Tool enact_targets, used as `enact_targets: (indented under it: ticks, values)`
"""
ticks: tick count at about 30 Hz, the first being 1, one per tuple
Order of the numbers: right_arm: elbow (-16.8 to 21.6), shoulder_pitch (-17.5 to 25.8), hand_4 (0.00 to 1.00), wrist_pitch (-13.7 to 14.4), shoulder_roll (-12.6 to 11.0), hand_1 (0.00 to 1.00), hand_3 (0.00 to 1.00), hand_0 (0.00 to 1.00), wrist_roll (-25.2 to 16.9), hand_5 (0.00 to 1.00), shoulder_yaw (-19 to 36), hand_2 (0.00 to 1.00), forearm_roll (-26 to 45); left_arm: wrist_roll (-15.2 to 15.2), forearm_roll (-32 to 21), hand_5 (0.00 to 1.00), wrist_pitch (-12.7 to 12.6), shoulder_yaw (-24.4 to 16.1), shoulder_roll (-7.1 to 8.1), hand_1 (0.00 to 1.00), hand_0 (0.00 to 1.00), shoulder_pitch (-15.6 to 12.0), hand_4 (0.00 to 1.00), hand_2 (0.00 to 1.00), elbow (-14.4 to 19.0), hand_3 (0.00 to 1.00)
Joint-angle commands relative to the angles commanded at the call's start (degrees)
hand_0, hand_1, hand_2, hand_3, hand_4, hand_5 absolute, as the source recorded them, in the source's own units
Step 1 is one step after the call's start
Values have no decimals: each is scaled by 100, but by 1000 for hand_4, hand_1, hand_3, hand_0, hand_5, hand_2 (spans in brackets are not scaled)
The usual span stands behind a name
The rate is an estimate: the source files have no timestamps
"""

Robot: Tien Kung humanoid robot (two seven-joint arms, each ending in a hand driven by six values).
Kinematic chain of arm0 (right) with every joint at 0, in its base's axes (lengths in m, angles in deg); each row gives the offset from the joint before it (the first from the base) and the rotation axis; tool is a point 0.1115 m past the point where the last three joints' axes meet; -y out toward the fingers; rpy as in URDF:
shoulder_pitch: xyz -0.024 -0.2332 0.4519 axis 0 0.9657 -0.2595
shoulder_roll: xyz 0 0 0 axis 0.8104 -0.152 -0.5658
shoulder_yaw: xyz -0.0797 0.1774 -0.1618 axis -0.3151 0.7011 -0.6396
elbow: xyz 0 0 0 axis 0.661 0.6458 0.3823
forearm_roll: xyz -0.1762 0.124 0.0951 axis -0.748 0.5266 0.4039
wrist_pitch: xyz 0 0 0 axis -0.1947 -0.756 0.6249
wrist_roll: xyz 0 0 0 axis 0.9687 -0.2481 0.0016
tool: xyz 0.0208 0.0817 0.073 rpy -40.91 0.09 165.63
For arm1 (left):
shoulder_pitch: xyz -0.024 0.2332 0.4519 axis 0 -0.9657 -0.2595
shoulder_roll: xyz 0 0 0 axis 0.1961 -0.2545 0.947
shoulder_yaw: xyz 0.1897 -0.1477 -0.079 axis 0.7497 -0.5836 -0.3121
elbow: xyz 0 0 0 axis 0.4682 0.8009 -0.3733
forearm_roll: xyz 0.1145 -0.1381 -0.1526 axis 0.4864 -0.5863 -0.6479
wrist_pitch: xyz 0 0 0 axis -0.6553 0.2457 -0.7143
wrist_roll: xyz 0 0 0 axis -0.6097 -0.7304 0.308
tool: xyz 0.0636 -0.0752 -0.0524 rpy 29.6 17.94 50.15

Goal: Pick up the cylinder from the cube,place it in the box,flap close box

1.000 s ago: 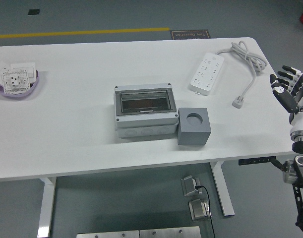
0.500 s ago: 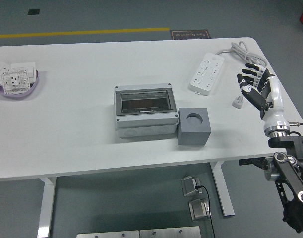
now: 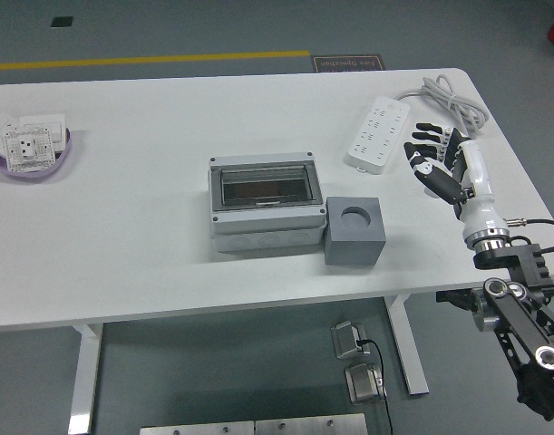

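Observation:
A grey junction box (image 3: 266, 201) with a clear lid lying flat and closed stands at the table's middle. Touching its right side is a grey cube (image 3: 354, 231). A round grey recess (image 3: 355, 216) shows in the cube's top; I cannot tell whether a cylinder sits in it. My right hand (image 3: 428, 149), white and black, hovers over the table to the right of the cube and apart from it. Its fingers are spread and hold nothing. The left arm is out of sight.
A white power strip (image 3: 378, 134) lies at the back right, with its coiled cable (image 3: 453, 104) just behind my right hand. A purple tray (image 3: 61, 156) with white socket plates sits at the far left. The table's front edge (image 3: 521, 195) runs close under my forearm.
My right hand has swung in from the picture's right edge, leftward over the table toward the cube, and now covers the cable's plug. Box and cube have not moved.

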Motion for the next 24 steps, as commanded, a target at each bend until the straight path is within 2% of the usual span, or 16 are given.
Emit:
enact_targets:
  ticks: [3, 7, 11, 13, 16, 19, 20, 24]
  values:
    - [-126, 9, 686, -16, 26, 598, 645, 640, -243, 234, -99, 657, 230, -8, 1, 367, -1, 2, -1, 685, 694, -11, 736, 686, 0, 809]
    - [-334, 58, 686, -507, 113, 598, 645, 640, -573, 234, -474, 657, 1030, -7, -5, 367, 2, 21, -3, 685, 694, -12, 736, 686, 0, 809]
    - [-316, 104, 661, -991, 226, 579, 639, 628, -627, 254, -613, 634, 1757, 2, -23, 367, 5, 47, -7, 685, 694, -11, 736, 686, 0, 809]
    - [-277, 111, 661, -1136, 245, 579, 639, 628, -609, 254, -618, 634, 2016, 2, -28, 367, 6, 55, -7, 685, 694, -14, 736, 686, 0, 809]
    - [-202, 107, 677, -1221, 219, 577, 638, 623, -522, 265, -569, 627, 2262, -3, -21, 368, 5, 49, -3, 684, 694, -21, 736, 686, 0, 809]
    - [-157, 99, 677, -1214, 166, 577, 638, 623, -425, 265, -500, 627, 2218, -4, -25, 368, 2, 48, 8, 684, 694, -22, 736, 686, 0, 809]
    - [-152, 100, 707, -1206, 156, 591, 644, 625, -407, 312, -486, 642, 2201, -4, -28, 367, 1, 49, 12, 685, 694, -21, 736, 686, 0, 809]
    - [-134, 140, 707, -1170, 155, 591, 644, 625, -351, 312, -423, 642, 2122, 0, -34, 367, 0, 51, 25, 685, 694, -15, 736, 686, 0, 809]
